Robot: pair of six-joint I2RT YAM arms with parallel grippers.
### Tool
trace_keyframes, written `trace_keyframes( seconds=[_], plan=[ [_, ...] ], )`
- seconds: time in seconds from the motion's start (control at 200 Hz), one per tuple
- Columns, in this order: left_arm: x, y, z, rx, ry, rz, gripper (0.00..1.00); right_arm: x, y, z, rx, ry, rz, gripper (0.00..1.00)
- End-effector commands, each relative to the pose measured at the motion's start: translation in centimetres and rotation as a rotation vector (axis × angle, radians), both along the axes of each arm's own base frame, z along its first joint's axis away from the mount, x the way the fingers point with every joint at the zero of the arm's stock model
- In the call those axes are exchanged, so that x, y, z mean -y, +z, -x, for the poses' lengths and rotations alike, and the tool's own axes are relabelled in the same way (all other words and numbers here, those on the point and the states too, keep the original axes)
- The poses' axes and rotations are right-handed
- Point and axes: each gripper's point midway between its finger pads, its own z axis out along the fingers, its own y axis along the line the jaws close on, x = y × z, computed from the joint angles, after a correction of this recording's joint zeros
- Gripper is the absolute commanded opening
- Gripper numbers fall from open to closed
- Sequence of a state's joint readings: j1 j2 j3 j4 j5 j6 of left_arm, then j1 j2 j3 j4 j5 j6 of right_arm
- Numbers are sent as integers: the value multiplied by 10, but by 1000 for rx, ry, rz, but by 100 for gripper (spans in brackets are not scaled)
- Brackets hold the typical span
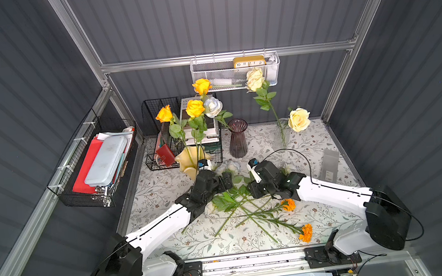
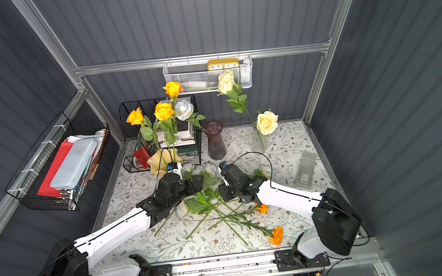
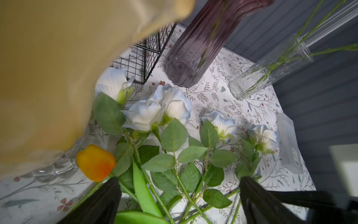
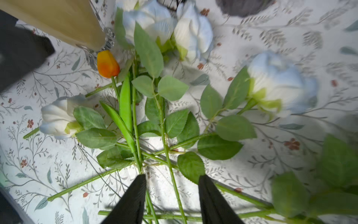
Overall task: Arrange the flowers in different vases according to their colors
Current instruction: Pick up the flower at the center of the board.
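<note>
Dark grey ribbed walls enclose a tabletop covered by a floral-print tablecloth (image 1: pixel 164 188), seen from above in both top views. Two white and black robot arms extend inward from the near edge, the left arm (image 1: pixel 162 226) and the right arm (image 1: pixel 332 190). A black wire rack (image 1: pixel 151 115) of books stands in the back left corner, and a white mesh basket (image 1: pixel 236 75) hangs on the rear wall. Three vases stand upright along the back. A creamy-yellow vase (image 1: pixel 189 161) with a wavy rim holds three yellow-orange roses (image 1: pixel 195 108). A dark purple ribbed vase (image 1: pixel 238 142) holds a single pale blue rose (image 1: pixel 212 106). A clear glass vase (image 1: pixel 280 138) holds two cream roses (image 1: pixel 298 119). A frosted plastic box (image 1: pixel 330 166) lies flat near the right edge. Between the arms, loose flowers lie in a crossed heap on the cloth: several bluish-white roses (image 3: pixel 147 114), two orange marigolds (image 1: pixel 306 232) toward the near side, and a small orange tulip bud (image 3: pixel 95 163) just beside the yellow vase's base. The left gripper (image 3: pixel 179 180) hovers over the heap with its fingers spread wide, holding nothing. The right gripper (image 4: pixel 172 176) moves well above the crossed stems, its fingers partly open, with no stem between them yet.
</note>
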State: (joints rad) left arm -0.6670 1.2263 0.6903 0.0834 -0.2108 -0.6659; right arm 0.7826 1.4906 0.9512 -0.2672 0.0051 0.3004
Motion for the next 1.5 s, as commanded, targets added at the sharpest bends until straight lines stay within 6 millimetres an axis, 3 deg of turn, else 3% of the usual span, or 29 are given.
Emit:
trace_keyframes(
  seconds=[0.0, 0.195, 0.585, 1.101, 1.266, 1.341, 1.496],
  plan=[
    [-17, -4, 4, -27, 56, -9, 99, -25, -2, 9, -48, 108, -11, 43],
    [-13, -3, 5, -20, 30, 3, 99, -38, -20, 10, -89, 132, 7, 41],
    [-13, -5, 9, -21, 18, 1, 99, -26, -55, -3, -102, 68, 136, 38],
    [-14, -7, 13, -27, 10, 5, 99, -32, -85, -8, -144, 93, 196, 26],
    [-13, -9, 16, -26, -6, 8, 99, -29, -93, -9, -149, 83, 220, 24],
    [-11, -12, 18, -29, -13, 7, 99, -28, -94, -9, -152, 83, 230, 18],
    [-6, -13, 23, -30, -29, 9, 99, -26, -73, -15, -88, 71, 214, 8]
  ],
)
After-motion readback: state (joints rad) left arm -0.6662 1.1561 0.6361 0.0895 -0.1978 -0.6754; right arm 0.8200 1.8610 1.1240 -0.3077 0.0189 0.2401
